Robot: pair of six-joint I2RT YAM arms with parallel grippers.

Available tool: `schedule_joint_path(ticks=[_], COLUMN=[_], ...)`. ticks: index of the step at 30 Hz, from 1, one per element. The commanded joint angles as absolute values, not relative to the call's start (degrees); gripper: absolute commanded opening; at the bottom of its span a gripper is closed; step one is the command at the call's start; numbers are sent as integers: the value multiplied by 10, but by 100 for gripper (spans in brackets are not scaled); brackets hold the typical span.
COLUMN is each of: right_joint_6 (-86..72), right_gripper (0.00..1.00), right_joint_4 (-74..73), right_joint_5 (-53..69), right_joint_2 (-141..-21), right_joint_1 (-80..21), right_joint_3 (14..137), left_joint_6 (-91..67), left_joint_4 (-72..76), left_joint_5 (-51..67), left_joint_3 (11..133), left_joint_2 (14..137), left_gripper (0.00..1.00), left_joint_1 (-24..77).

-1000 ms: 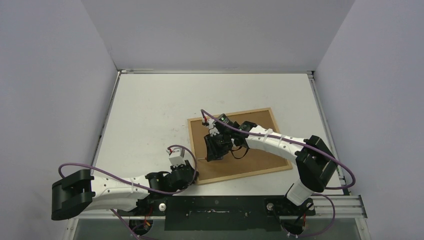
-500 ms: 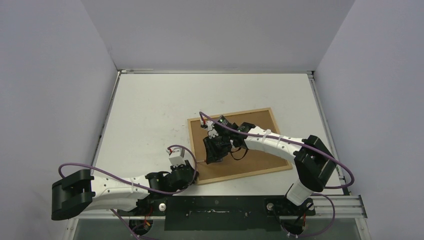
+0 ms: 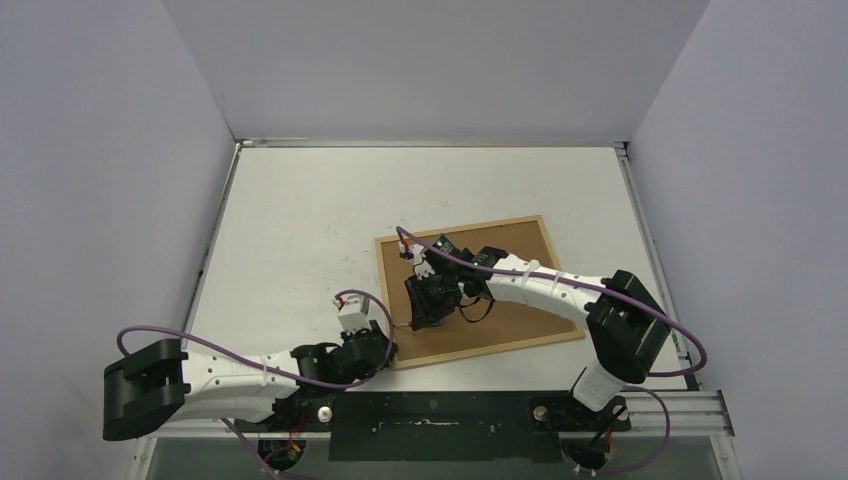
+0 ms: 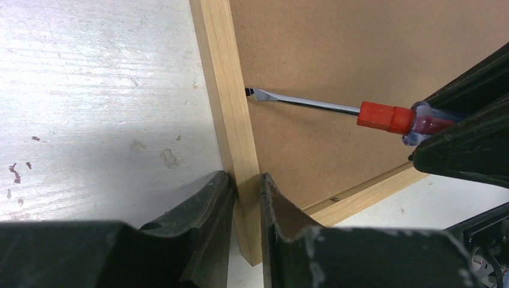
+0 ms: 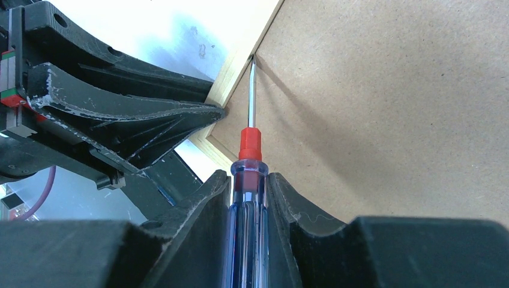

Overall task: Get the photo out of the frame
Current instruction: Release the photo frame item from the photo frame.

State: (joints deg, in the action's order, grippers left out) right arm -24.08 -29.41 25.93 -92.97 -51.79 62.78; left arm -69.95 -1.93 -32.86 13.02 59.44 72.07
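Between the jaws of the left gripper (image 4: 245, 180), a rail of the frame (image 4: 221, 78) is being clamped. Just ahead, the right gripper (image 5: 249, 180) is squeezing a screwdriver (image 5: 251, 96), tip probing the seam by the backing panel (image 5: 390, 90), which is sitting unlifted, with the photo not yet out.

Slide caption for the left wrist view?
Left tool grips the frame edge; screwdriver tip sits at the backing panel seam.

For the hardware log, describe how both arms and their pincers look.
Both the left arm and right arm have white tubular links, bulky black joint housings and a purple cable looping alongside. The left pincer and right pincer each have two matte black, curved, tapering fingers with scuffed edges.
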Motion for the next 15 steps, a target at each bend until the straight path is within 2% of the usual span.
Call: schedule_joint_path(ticks=[1, 8, 15], right_joint_6=[-243, -247, -231], right_gripper=[0, 0, 0], right_joint_4=[-274, -270, -325], right_joint_5=[268, 270, 210], right_joint_2=[-911, -940, -977], right_joint_1=[-520, -542, -587], right_joint_3=[652, 691, 780], left_joint_6=[-689, -688, -687], left_joint_4=[-135, -126, -119], left_joint_5=[-276, -274, -271], left_joint_3=[115, 113, 111], left_joint_2=[611, 616, 620], left_gripper=[0, 0, 0], left_joint_1=[727, 727, 727])
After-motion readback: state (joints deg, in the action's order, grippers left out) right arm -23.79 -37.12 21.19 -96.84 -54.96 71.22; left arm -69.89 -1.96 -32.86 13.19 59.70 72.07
